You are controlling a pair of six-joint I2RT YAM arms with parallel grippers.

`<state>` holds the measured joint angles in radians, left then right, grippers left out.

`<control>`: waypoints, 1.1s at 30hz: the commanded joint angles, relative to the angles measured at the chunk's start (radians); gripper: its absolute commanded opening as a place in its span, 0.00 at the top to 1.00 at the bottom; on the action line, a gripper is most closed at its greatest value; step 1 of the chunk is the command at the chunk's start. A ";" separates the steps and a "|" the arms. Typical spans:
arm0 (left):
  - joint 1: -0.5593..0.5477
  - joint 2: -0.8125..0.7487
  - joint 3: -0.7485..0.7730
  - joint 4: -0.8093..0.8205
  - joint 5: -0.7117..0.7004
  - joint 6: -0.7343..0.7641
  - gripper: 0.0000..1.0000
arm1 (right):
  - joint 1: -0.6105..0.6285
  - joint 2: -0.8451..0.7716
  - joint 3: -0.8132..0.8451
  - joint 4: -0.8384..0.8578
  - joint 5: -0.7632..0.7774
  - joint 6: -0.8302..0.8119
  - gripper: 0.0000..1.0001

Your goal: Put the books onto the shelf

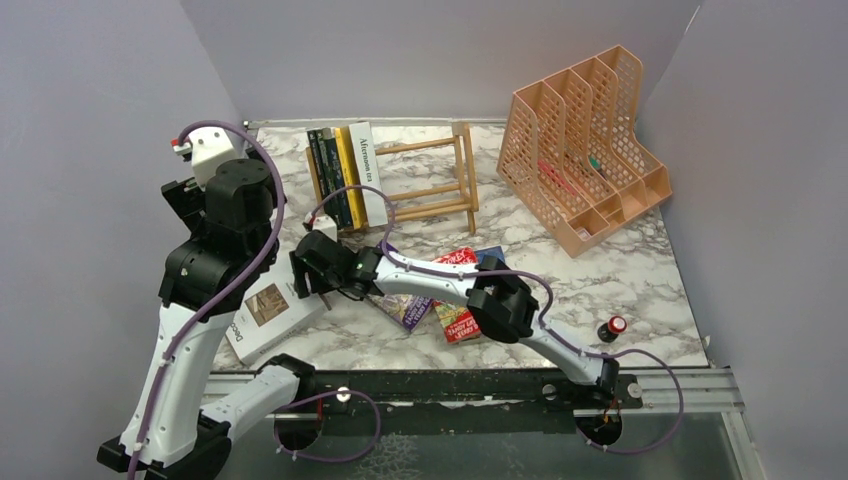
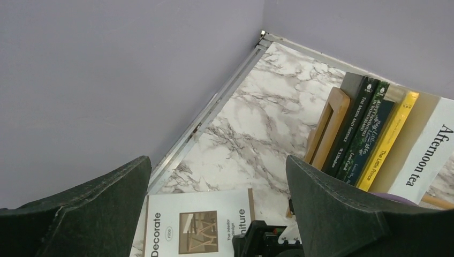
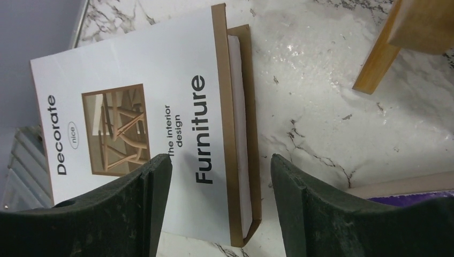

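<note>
A white "Decorate" book (image 1: 268, 313) lies flat at the table's left front. My right gripper (image 3: 220, 158) hovers open just over it, with the book's (image 3: 134, 118) page edge in the gap between the fingers, which are not touching it. The light-wood shelf (image 1: 430, 185) stands at the back. Several books (image 1: 345, 175) lean upright in its left end, among them dark green, yellow and a white "Afternoon tea" (image 2: 428, 155). A purple book (image 1: 405, 308), a red one (image 1: 458, 322) and a blue one (image 1: 490, 255) lie under the right arm. My left gripper (image 2: 217, 159) is open, empty and raised above the left side.
A peach mesh file organiser (image 1: 585, 150) stands at the back right. A small red-capped object (image 1: 612, 327) sits near the front right. Grey walls close in the table on the left, back and right. The shelf's right half holds no books.
</note>
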<state>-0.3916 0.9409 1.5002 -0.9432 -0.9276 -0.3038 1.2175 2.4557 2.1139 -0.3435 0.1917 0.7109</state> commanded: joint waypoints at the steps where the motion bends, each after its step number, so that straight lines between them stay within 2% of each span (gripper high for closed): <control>1: 0.005 -0.006 -0.022 0.005 0.007 0.021 0.04 | -0.002 0.063 0.071 -0.096 -0.067 -0.012 0.28; 6: 0.005 -0.005 -0.036 0.007 0.039 0.021 0.04 | -0.012 0.008 -0.076 0.099 -0.217 0.000 0.36; 9: 0.005 -0.003 -0.045 0.006 0.066 0.023 0.04 | -0.026 -0.006 -0.120 0.146 -0.254 0.025 0.43; 12: 0.005 -0.001 -0.052 0.005 0.084 0.023 0.04 | -0.034 -0.018 -0.152 0.168 -0.248 0.043 0.59; 16: 0.005 0.003 -0.057 0.004 0.099 0.021 0.04 | -0.035 -0.065 -0.232 0.216 -0.214 0.054 0.87; 19: 0.005 0.008 -0.057 0.003 0.113 0.019 0.04 | -0.035 -0.112 -0.291 0.256 -0.182 0.054 0.99; 33: 0.005 0.002 -0.065 0.000 0.166 0.005 0.04 | -0.035 -0.364 -0.543 0.408 -0.144 0.027 0.99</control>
<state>-0.3916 0.9546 1.4410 -0.9443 -0.8005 -0.2928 1.1797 2.2147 1.6341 0.0010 0.0063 0.7643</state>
